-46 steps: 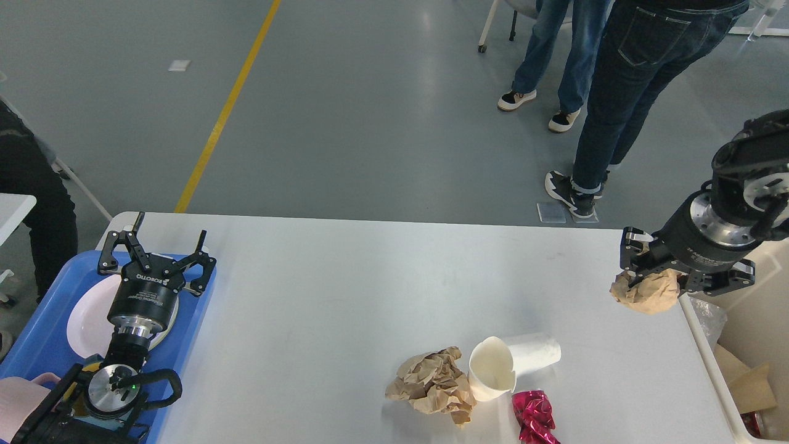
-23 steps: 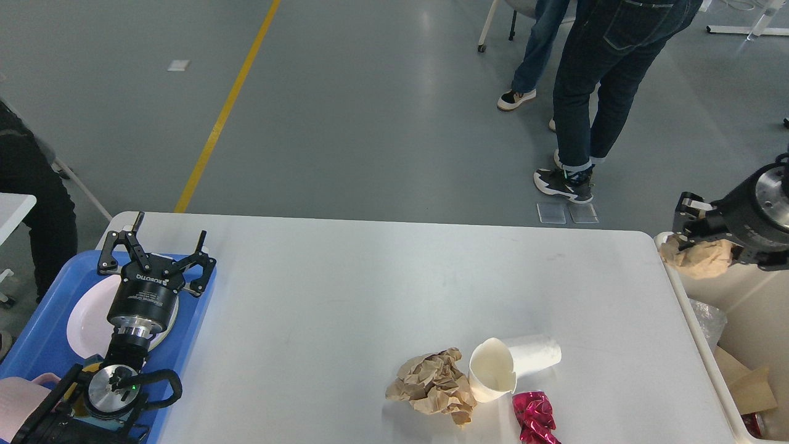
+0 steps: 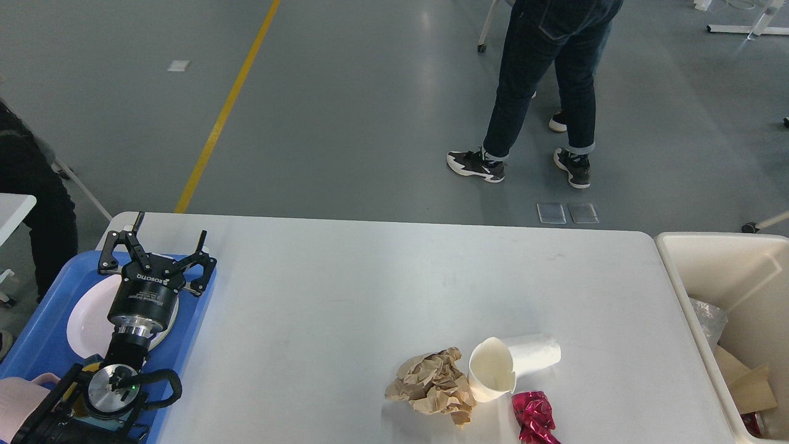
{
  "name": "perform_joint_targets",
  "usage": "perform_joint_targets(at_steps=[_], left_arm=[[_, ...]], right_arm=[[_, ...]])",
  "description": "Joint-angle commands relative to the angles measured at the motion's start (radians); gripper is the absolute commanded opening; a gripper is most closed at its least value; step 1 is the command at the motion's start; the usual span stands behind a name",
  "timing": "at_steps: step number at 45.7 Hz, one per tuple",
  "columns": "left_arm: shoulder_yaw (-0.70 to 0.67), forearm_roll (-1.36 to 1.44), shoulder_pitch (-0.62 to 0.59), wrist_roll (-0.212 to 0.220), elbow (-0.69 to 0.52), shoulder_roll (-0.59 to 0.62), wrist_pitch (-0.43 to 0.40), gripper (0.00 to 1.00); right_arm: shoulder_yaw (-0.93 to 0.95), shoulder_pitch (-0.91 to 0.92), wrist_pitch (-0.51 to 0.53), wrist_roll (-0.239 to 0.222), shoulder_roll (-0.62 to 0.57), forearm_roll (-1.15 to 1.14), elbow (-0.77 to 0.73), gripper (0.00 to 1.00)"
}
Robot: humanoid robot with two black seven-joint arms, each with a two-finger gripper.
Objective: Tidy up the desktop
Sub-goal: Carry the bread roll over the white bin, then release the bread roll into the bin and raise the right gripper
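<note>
Head view: the left gripper [image 3: 157,243] is hovering over the blue tray [image 3: 43,339], fingers spread wide, holding nothing. The right gripper is lying outside the frame. The desktop [image 3: 345,296] is bearing crumpled brown paper [image 3: 433,385], a tipped paper cup [image 3: 511,365] and a red foil wrapper [image 3: 534,417].

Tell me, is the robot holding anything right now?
No. The left tool is open and empty above the blue tray. The right tool is out of view.

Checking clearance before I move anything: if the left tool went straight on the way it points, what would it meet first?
Probably nothing: the left tool points away over the desktop far corner, beyond the blue tray; only floor shows ahead. Height is unclear.
</note>
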Motion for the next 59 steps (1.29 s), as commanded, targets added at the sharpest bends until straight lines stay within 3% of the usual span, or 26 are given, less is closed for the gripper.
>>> perform_joint_targets(at_steps=[1, 7, 23, 24, 25, 29, 52, 59], left_arm=[[0.000, 0.000, 0.000, 0.000, 0.000, 0.000, 0.000, 0.97], [0.000, 0.000, 0.000, 0.000, 0.000, 0.000, 0.000, 0.96], [0.000, 0.000, 0.000, 0.000, 0.000, 0.000, 0.000, 0.97], [0.000, 0.000, 0.000, -0.002, 0.000, 0.000, 0.000, 0.97], [0.000, 0.000, 0.000, 0.000, 0.000, 0.000, 0.000, 0.96], [0.000, 0.000, 0.000, 0.000, 0.000, 0.000, 0.000, 0.96], [0.000, 0.000, 0.000, -0.002, 0.000, 0.000, 0.000, 0.96], [0.000, 0.000, 0.000, -0.002, 0.000, 0.000, 0.000, 0.96]], right_arm=[[0.171, -0.301, -0.011, 0.002, 0.165, -0.001, -0.316, 0.00], [0.182, -0.465, -0.085, 0.023, 0.336, 0.000, -0.538, 0.00], [0.188, -0.485, -0.146, 0.022, 0.359, 0.003, -0.539, 0.00], [0.186, -0.487, -0.150, 0.022, 0.359, 0.003, -0.539, 0.06], [0.186, -0.487, -0.151, 0.022, 0.359, 0.002, -0.541, 0.21], [0.185, -0.484, -0.176, 0.022, 0.357, 0.003, -0.542, 1.00], [0.196, -0.422, -0.177, 0.020, 0.353, 0.008, -0.538, 1.00], [0.180, -0.341, -0.105, 0.019, 0.351, 0.003, -0.526, 1.00]])
